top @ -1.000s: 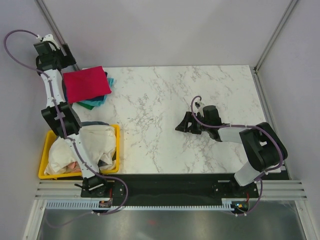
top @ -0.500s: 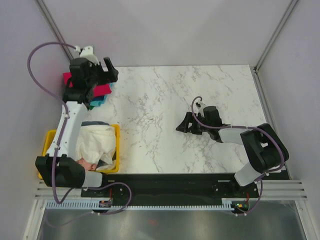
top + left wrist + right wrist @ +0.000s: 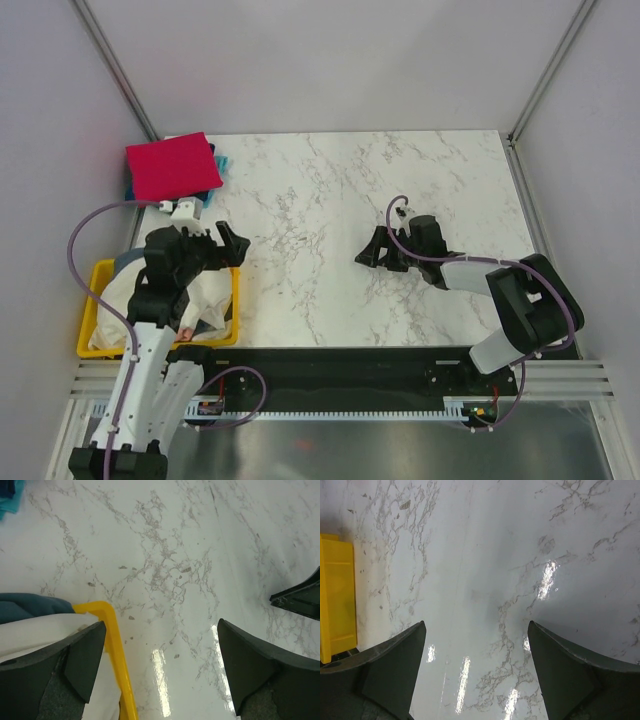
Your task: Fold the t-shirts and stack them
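Note:
A folded red t-shirt (image 3: 170, 167) tops a stack with blue and teal shirts at the table's far left corner. A yellow bin (image 3: 233, 296) at the near left holds crumpled cream and blue shirts (image 3: 205, 290); its rim (image 3: 116, 645) and the cream cloth (image 3: 45, 630) show in the left wrist view. My left gripper (image 3: 228, 248) is open and empty above the bin's far right corner, also seen in its own view (image 3: 161, 630). My right gripper (image 3: 368, 252) is open and empty, low over the table's middle, also seen in its own view (image 3: 476, 627).
The marble table (image 3: 330, 190) spans the view. Metal frame posts (image 3: 545, 70) rise at the back corners. A teal shirt corner (image 3: 7, 495) shows at the left wrist view's upper left. The bin's side (image 3: 335, 600) shows left in the right wrist view.
My left arm has swung from the red stack at the far left corner back toward me, now over the yellow bin. The red shirt is uncovered. The right arm has hardly moved.

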Available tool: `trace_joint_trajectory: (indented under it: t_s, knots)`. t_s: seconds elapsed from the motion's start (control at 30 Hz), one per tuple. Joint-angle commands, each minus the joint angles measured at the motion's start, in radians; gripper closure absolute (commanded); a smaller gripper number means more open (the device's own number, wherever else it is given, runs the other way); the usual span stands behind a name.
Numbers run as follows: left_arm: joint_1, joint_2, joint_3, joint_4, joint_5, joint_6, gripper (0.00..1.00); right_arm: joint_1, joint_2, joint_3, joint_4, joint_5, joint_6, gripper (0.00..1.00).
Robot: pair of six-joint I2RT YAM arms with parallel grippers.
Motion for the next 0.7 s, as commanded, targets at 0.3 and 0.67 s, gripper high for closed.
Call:
trace_joint_trajectory:
  t_s: [0.3,0.67]
  knots:
    - [-0.031,-0.095,-0.014,-0.089,0.067,0.008,0.00,0.001,-0.018,0.033,-0.057,0.035,-0.017,0.09]
    - [-0.134,-0.081,-0.020,-0.083,0.105,-0.017,0.00,0.002,-0.059,0.018,-0.046,0.079,0.017,0.09]
